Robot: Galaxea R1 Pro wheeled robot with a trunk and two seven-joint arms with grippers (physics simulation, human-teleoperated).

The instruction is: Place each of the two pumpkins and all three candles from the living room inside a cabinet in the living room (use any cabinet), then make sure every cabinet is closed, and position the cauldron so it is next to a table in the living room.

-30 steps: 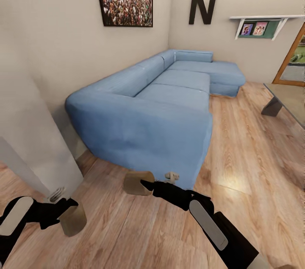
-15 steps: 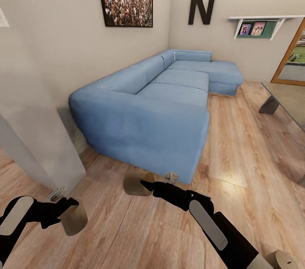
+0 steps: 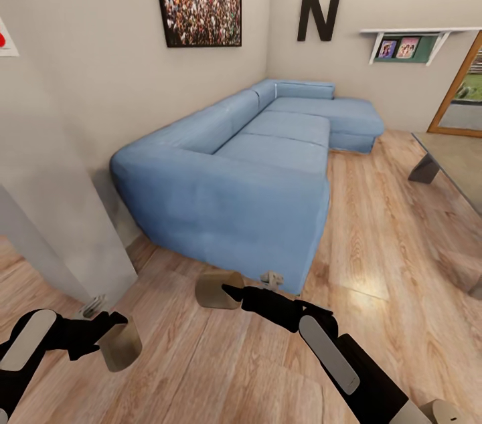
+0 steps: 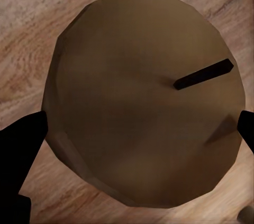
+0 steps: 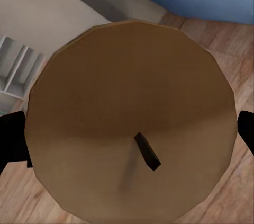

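Observation:
My left gripper (image 3: pixel 107 336) is shut on a stubby tan candle (image 3: pixel 122 346), held low over the wooden floor. In the left wrist view that candle's top (image 4: pixel 143 97) shows its dark wick, with a black finger (image 4: pixel 21 144) at either side. My right gripper (image 3: pixel 229 291) is shut on a second candle (image 3: pixel 215 288) in front of the sofa's near end; the right wrist view looks onto its top (image 5: pixel 132 123). A third candle (image 3: pixel 443 412) sits on the floor beside my right forearm. The glass-topped table (image 3: pixel 458 156) reaches in from the right edge. Pumpkins, cabinet and cauldron are out of view.
A long blue corner sofa (image 3: pixel 248 170) runs along the left wall to the far corner. A grey wall corner (image 3: pixel 60 237) juts out at the left, close to my left arm. Open wooden floor (image 3: pixel 375 237) lies between sofa and table. A doorway (image 3: pixel 462 96) is at the far right.
The whole view has shifted a little, bringing a sign on the left wall into sight, so the camera moved. Both grippers still hold their candles in the same pose.

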